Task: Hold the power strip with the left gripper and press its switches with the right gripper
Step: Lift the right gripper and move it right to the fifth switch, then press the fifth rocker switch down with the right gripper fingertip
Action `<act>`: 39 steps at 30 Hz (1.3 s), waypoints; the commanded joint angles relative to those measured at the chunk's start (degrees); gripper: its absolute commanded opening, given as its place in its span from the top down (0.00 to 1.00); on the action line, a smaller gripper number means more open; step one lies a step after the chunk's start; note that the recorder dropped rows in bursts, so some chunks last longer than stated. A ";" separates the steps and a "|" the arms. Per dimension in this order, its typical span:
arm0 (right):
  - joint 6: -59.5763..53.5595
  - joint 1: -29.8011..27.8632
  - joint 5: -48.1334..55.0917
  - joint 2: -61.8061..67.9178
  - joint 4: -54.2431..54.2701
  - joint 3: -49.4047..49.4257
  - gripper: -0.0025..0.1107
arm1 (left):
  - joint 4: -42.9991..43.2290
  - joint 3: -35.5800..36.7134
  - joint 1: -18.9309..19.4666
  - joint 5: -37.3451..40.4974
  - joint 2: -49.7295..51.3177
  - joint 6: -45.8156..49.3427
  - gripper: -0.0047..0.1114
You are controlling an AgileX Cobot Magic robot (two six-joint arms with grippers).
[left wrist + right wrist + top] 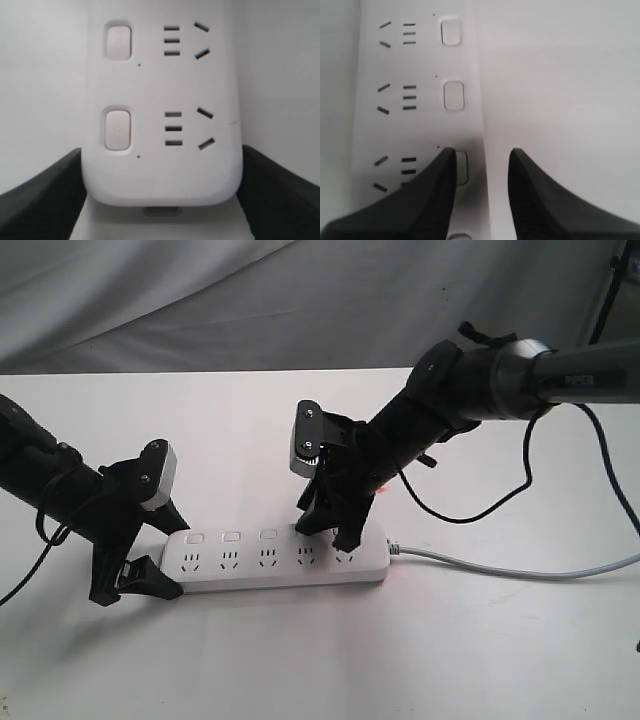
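Left gripper (135,585) clamped across power strip (275,565) at its 9 o'clock end. Right gripper (330,532) jaws slightly apart, one fingertip (437,180) on fourth switch (462,167).

power strip (275,562): white plastic, smooth, faint satin sheen; switches (118,130): same white plastic, slightly duller; cable (520,568), leaving strip's 3 o'clock end: grey smooth sheath; left gripper (162,167), right gripper (328,532): black matt plastic; right fingers (535,200): finely textured pads; table (300,670): white, matt, smooth; backdrop (200,300), 12 o'clock: grey creased cloth
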 commanded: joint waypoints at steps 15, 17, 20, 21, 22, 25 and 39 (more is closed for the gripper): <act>1.64 -4.64 -0.23 -7.16 -3.01 4.81 0.68 | 0.33 -0.17 -0.31 -0.23 -0.18 -0.53 0.34; 1.59 -4.64 -0.33 -6.92 -1.98 4.98 0.68 | 0.33 -0.17 -0.31 -0.23 -0.18 -0.53 0.34; 1.59 -4.64 -0.48 -6.14 -1.73 4.98 0.68 | 0.33 -0.17 -0.31 -0.23 -0.18 -0.53 0.34; 1.26 -4.64 -0.63 -5.73 -1.25 4.98 0.68 | 0.33 -0.17 -0.31 -0.23 -0.18 -0.53 0.34; 1.14 -4.64 -0.63 -5.36 -1.05 4.98 0.68 | 0.33 -0.17 -0.31 -0.23 -0.18 -0.53 0.34; 1.14 -4.51 -0.63 -4.65 -0.80 4.98 0.68 | 0.33 -0.17 -0.31 -0.23 -0.18 -0.53 0.34; 1.14 -3.20 -1.48 -3.14 -0.90 4.98 0.68 | 0.33 -0.17 -0.31 -0.23 -0.18 -0.53 0.34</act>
